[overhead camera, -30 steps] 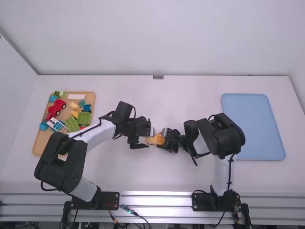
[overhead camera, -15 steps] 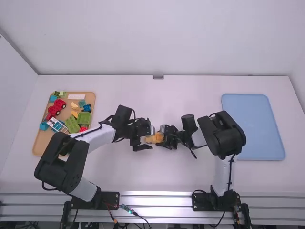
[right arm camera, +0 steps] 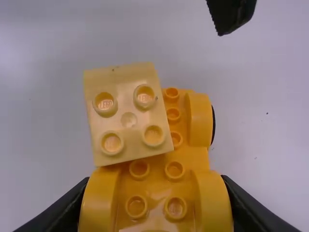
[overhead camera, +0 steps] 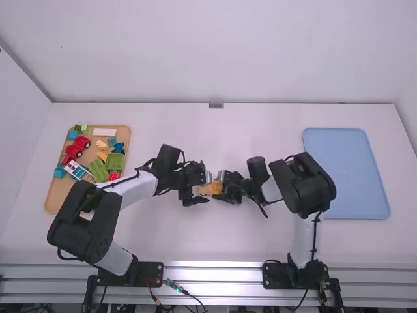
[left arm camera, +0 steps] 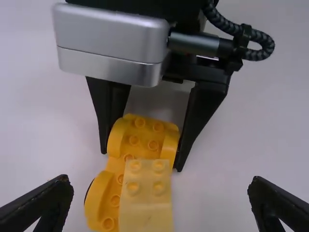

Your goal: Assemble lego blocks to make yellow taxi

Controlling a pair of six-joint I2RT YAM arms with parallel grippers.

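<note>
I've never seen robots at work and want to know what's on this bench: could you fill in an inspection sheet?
Surface: white table, a few dark specks.
Job's things: yellow base; pale yellow block askew over it.
Clutter: multicoloured blocks in a tan tray, left; blue tray, right.
Grippers: left gripper open, its fingers either side of the blocks; right gripper shut on the base.
Cables: black ones along both arms; a green connector at the near edge.
Surroundings: pale walls, metal rails in front.
</note>
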